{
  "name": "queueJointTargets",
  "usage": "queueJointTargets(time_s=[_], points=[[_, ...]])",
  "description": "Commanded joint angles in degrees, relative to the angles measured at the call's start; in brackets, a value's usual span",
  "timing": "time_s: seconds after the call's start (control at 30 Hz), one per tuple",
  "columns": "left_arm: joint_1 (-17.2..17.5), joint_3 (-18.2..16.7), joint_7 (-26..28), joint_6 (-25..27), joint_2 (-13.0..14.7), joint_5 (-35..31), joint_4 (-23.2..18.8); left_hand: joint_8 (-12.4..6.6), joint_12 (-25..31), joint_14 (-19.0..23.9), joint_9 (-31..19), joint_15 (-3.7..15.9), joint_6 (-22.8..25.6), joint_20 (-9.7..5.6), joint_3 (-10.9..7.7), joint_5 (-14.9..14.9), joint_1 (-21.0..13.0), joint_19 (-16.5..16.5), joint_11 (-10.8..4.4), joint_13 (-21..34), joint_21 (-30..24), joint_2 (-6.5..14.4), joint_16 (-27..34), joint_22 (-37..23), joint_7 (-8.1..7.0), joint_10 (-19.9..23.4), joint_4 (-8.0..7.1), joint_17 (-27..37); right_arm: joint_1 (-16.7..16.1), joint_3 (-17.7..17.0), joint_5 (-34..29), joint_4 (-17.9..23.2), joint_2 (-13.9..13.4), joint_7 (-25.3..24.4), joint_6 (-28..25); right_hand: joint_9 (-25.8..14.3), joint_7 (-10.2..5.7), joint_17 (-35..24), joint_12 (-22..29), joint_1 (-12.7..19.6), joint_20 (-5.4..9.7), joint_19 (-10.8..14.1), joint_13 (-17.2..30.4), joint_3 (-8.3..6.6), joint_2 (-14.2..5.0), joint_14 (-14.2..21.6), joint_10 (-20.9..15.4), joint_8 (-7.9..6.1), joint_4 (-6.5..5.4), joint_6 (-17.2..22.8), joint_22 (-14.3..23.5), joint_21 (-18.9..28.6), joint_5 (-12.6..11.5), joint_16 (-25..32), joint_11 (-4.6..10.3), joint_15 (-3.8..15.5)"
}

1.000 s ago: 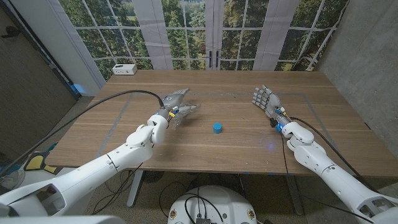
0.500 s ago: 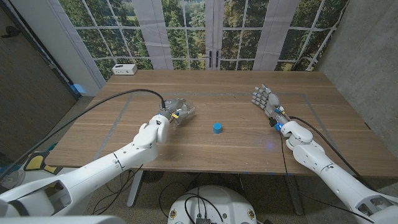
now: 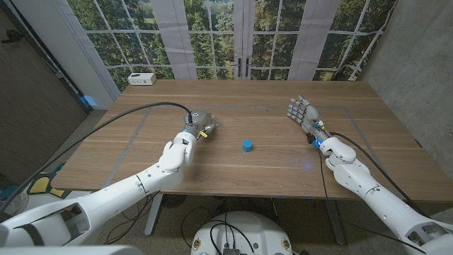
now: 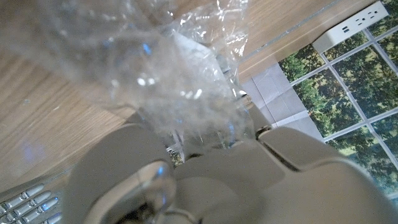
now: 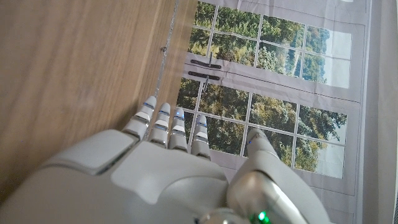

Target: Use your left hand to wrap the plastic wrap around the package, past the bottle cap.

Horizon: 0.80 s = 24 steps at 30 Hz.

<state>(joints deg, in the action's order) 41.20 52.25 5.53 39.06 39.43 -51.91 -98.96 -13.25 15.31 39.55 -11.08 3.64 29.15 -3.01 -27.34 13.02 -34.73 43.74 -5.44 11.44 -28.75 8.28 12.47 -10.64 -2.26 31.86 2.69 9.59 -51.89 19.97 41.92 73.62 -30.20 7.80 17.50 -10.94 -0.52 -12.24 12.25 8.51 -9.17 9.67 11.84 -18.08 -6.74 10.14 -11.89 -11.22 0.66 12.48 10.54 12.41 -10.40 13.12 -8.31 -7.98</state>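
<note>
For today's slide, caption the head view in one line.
Left hand grips crumpled plastic wrap beside a blue bottle cap.

A printed backdrop of windows [image 3: 241, 35] hangs behind the surface [image 3: 248, 152], which is evenly lit with faint shadows. The head view bows at its edges. In the left wrist view the wrap [image 4: 168, 68] glints and blurs close to the lens.

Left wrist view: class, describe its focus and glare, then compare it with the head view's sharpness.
Left wrist view: the crumpled clear plastic wrap is blurred and speckled with bright glints, with the left hand soft-edged too. Head view: evenly lit and sharp, so the small blue bottle cap reads crisply.
</note>
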Motion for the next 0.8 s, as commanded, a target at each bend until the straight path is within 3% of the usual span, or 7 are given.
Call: queueJointTargets(time_s=[0.03, 0.13, 0.33, 0.47, 0.6, 0.7, 0.8], points=[[0.35, 1.32, 5.60, 2.53, -1.70, -7.82, 2.19, -0.52, 0.37, 1.67, -0.22, 7.69, 1.86, -0.75, 0.13, 0.62, -0.27, 1.63, -0.73, -0.02, -0.54, -2.15, -0.41, 0.01, -0.54, 1.72, 1.03, -0.06, 0.10, -0.48, 0.21, -0.49, 0.29, -0.45, 0.44, -0.12, 0.10, -0.18, -0.02, -0.21, 0.45, 0.35, 0.21, -0.36, -0.24, 0.58, -0.67, -0.24, -0.35, 0.36, 0.17, 0.07, -0.24, -0.05, -0.20, -0.09], [-0.46, 1.99, -0.29, 2.49, -0.70, -8.48, 0.51, -0.09, -0.29, 1.83, -0.18, 7.45, 2.24, -0.13, 0.94, 0.36, -0.19, -0.10, -0.83, -0.12, 0.31, -4.47, -1.12, 0.04, -1.13, 1.89, 1.82, -0.08, 0.00, -0.67, 0.45, -0.50, 0.19, -0.16, 0.60, -0.11, 0.16, -0.17, -0.02, -0.22, 0.43, 0.41, 0.21, -0.38, -0.24, 0.62, -0.68, -0.24, -0.37, 0.36, 0.18, 0.09, -0.24, -0.05, -0.25, -0.08], [-1.38, 3.51, -7.47, 3.07, 0.32, -12.85, -0.85, 2.85, -4.04, -11.38, 0.09, 0.00, -2.34, 8.64, 6.41, -2.20, 6.01, -17.94, 0.61, -0.15, 8.21, -10.57, -2.55, -0.33, -3.45, -3.52, 1.26, 0.38, -0.56, -1.19, 0.73, -0.44, 0.56, -0.65, 1.56, -0.11, 0.17, -0.15, -0.02, -0.24, 0.44, 0.47, 0.20, -0.42, -0.25, 0.84, -0.74, -0.23, -0.42, 0.36, 0.18, 0.11, -0.25, -0.01, -0.32, -0.02], [-0.89, 2.00, -11.79, 2.30, 0.61, -11.41, -2.46, 3.65, -4.71, -20.04, 0.28, -3.90, -12.58, 11.70, 9.89, -1.90, 11.63, -25.29, 2.76, 0.00, 12.31, -12.97, -2.61, -0.40, -4.76, -10.97, -0.10, 0.50, -0.72, -1.14, 0.69, -0.17, 0.51, -0.90, 1.31, -0.11, 0.16, -0.13, -0.01, -0.25, 0.45, 0.61, 0.20, -0.45, -0.25, 1.03, -0.81, -0.22, -0.44, 0.36, 0.18, 0.16, -0.26, 0.04, -0.24, 0.03], [0.92, -0.78, -10.11, 0.73, 0.84, -7.71, -3.48, 3.50, -5.21, -30.30, 0.41, -7.12, -24.29, 13.64, 12.56, -1.61, 17.78, -33.19, 6.14, 0.06, 16.40, -12.79, -2.87, -0.42, -5.79, -23.38, -2.54, 0.66, -0.73, -1.08, 0.82, -0.31, 0.40, -0.18, 1.44, -0.11, 0.19, -0.11, -0.02, -0.25, 0.41, 0.67, 0.20, -0.48, -0.24, 1.10, -0.82, -0.22, -0.46, 0.36, 0.18, 0.17, -0.26, 0.03, -0.28, 0.04], [2.21, -1.73, -7.18, 0.17, 0.85, -6.91, -3.68, 3.41, -5.25, -38.92, 0.58, -6.22, -31.43, 13.91, 13.38, -1.52, 21.00, -40.44, 6.18, -0.12, 18.25, -11.08, -2.96, -0.21, -6.36, -32.10, -4.13, 0.60, -1.01, -1.17, 0.56, 0.06, 0.36, -0.83, 1.60, -0.11, 0.24, -0.10, 0.00, -0.25, 0.39, 0.72, 0.20, -0.50, -0.23, 1.18, -0.88, -0.23, -0.48, 0.41, 0.18, 0.19, -0.26, 0.04, -0.31, 0.10], [1.48, -0.55, -10.92, 0.93, 1.11, -8.74, -3.70, 3.91, -5.45, -53.03, 0.87, -5.58, -44.44, 11.59, 13.34, -1.27, 24.54, -53.23, 4.43, -0.66, 18.94, -6.53, -3.06, 0.09, -5.78, -45.94, -6.33, 0.49, -1.18, -1.20, 0.59, 0.44, 0.15, -0.83, 1.42, -0.10, 0.19, -0.08, -0.01, -0.27, 0.39, 0.73, 0.20, -0.51, -0.21, 1.18, -0.88, -0.23, -0.50, 0.42, 0.18, 0.18, -0.26, 0.02, -0.23, 0.06]])
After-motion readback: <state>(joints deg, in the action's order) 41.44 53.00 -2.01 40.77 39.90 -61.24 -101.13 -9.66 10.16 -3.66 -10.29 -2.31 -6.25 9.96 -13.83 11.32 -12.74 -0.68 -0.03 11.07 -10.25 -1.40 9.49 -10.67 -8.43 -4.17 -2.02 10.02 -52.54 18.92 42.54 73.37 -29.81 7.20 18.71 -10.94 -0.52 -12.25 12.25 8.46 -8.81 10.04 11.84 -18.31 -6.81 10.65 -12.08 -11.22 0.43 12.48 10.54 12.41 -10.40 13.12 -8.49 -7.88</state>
